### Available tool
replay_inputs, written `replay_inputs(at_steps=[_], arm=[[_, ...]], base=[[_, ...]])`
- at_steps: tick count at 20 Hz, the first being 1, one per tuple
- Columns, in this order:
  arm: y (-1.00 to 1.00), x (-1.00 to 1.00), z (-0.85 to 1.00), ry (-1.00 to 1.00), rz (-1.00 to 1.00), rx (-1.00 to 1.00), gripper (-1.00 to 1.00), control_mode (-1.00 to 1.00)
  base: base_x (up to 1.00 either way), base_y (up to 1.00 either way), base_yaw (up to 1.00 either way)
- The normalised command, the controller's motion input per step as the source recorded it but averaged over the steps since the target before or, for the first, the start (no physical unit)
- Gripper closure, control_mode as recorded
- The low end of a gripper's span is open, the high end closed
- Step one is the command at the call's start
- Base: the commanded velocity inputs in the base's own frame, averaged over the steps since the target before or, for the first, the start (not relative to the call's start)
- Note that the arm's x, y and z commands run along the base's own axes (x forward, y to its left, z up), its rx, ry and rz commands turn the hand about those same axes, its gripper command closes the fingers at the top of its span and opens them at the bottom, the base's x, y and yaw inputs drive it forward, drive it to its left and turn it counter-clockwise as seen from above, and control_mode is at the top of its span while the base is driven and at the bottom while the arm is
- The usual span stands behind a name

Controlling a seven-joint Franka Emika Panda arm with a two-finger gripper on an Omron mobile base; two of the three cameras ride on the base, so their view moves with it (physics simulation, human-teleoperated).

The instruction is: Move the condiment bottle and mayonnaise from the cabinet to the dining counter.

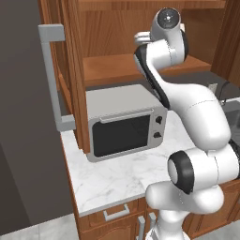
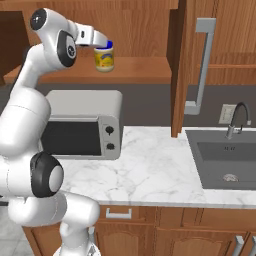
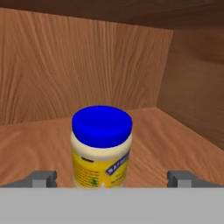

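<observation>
The mayonnaise (image 3: pixel 101 144), a squat pale yellow jar with a blue lid, stands upright on the wooden shelf (image 2: pixel 140 70) of the open cabinet (image 1: pixel 108 28). My gripper (image 3: pixel 111 179) is open at jar height. One fingertip (image 3: pixel 41 178) is to each side of the jar, and both stand clear of it. From the right base view the hand (image 2: pixel 97 39) reaches into the cabinet just left of and above the mayonnaise (image 2: pixel 104 56). The condiment bottle and the dining counter are out of view.
A grey microwave (image 1: pixel 124 123) sits on the marble worktop (image 2: pixel 150 170) right under the shelf. Open cabinet doors with grey bar handles (image 1: pixel 51 79) (image 2: pixel 200 65) flank the opening. A sink (image 2: pixel 225 157) with a faucet (image 2: pixel 237 117) lies to the right.
</observation>
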Motion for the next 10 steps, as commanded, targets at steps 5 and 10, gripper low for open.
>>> replay_inputs(at_steps=[5,10], arm=[[-0.05,0.37,-0.08,0.03,0.00,0.02,-1.00,-1.00],[-0.07,0.30,-0.03,0.00,0.00,0.04,-1.00,-1.00]], base=[[0.00,0.00,0.00],[0.00,0.00,0.00]])
